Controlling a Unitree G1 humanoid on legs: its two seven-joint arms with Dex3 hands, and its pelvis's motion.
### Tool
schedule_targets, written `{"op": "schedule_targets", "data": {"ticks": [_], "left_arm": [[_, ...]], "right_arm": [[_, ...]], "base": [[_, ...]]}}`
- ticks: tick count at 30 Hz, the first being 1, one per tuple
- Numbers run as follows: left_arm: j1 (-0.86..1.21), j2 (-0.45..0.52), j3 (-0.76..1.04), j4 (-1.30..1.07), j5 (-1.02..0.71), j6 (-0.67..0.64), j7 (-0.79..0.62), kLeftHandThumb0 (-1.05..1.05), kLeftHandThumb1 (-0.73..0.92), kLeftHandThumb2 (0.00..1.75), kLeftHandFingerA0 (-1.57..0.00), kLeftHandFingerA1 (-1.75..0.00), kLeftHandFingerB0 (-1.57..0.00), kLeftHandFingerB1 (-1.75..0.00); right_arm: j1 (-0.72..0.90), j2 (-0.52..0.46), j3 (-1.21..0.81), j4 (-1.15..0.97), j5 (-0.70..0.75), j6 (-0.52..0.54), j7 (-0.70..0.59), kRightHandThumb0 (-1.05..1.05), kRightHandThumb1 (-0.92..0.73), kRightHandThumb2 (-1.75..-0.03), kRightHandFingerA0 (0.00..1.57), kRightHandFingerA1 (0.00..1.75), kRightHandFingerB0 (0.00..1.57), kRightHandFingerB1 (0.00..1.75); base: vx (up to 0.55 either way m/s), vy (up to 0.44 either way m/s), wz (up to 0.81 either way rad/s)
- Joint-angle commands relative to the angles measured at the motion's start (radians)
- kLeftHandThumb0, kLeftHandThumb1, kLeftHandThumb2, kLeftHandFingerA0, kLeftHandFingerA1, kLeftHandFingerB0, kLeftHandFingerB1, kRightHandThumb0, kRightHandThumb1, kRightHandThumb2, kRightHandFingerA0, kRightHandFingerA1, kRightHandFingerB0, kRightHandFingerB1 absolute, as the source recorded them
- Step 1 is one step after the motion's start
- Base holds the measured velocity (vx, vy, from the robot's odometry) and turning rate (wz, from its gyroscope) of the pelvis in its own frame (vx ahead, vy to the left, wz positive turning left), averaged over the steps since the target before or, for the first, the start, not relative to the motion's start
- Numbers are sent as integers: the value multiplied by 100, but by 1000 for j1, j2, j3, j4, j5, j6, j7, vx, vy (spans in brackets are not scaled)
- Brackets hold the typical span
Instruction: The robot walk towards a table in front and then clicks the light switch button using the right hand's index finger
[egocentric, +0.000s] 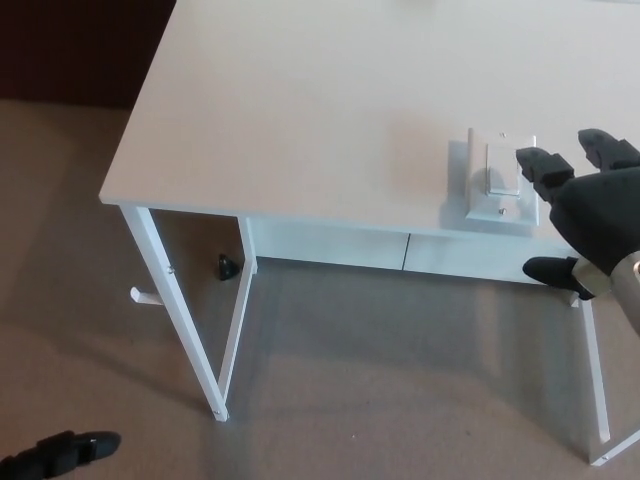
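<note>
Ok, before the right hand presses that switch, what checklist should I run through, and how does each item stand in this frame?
1. Light switch lies flat on the table, near its front edge: ok.
2. Right hand is beside the switch, on its right: ok.
3. A fingertip overlaps the plate's right edge, not the rocker: not ok yet.
4. Fingertip touching the plate: cannot tell.
5. Nothing lies between fingertip and rocker: ok.
6. Left hand hangs low over the floor, away from the table: ok.
</note>
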Motion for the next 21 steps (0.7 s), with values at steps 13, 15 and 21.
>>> {"op": "schedule_targets", "data": {"ticks": [13,15,21], "left_arm": [[-6,18,1,8,8,-19,-19,-21,61,58,-44,-42,-39,-39],[-8,20,-2,14,15,-27,-16,-21,61,58,-45,-42,-39,-39],[-16,25,-1,11,9,-23,-23,-21,61,58,-45,-43,-39,-39]], "right_arm": [[-6,12,20,12,34,-26,-32,-83,-62,-91,0,4,7,16],[-6,14,21,19,38,-27,-34,-85,-63,-92,0,2,8,17],[-22,17,33,49,33,-13,-21,-87,-65,-93,0,1,8,17]], "base": [[0,0,0],[0,0,0],[0,0,0]]}}
